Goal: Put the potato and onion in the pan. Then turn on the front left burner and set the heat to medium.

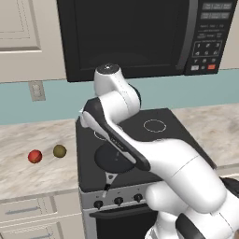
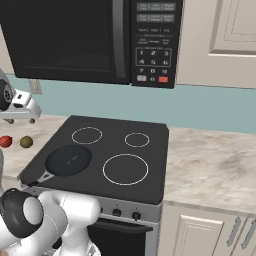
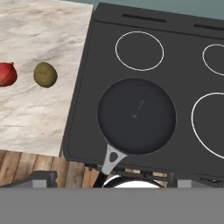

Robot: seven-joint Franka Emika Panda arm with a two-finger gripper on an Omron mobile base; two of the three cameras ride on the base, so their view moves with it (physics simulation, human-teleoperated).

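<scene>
Nothing is done yet; the potato (image 3: 45, 74) and onion (image 3: 7, 74) lie on the counter (image 3: 39, 113), the pan (image 3: 136, 116) sits empty, the gripper stands open, holding nothing; burner knobs (image 1: 118, 201) untouched.

Even, bright, shadowless rendered light; sharp throughout, no glare or blur.

- The left base view looks forward and down from behind the arm's left side.
- The right base view looks from its right.
- The hand view looks down from above, closer.
- All share the pan (image 1: 113, 158) (image 2: 68, 159) (image 3: 136, 116).
</scene>
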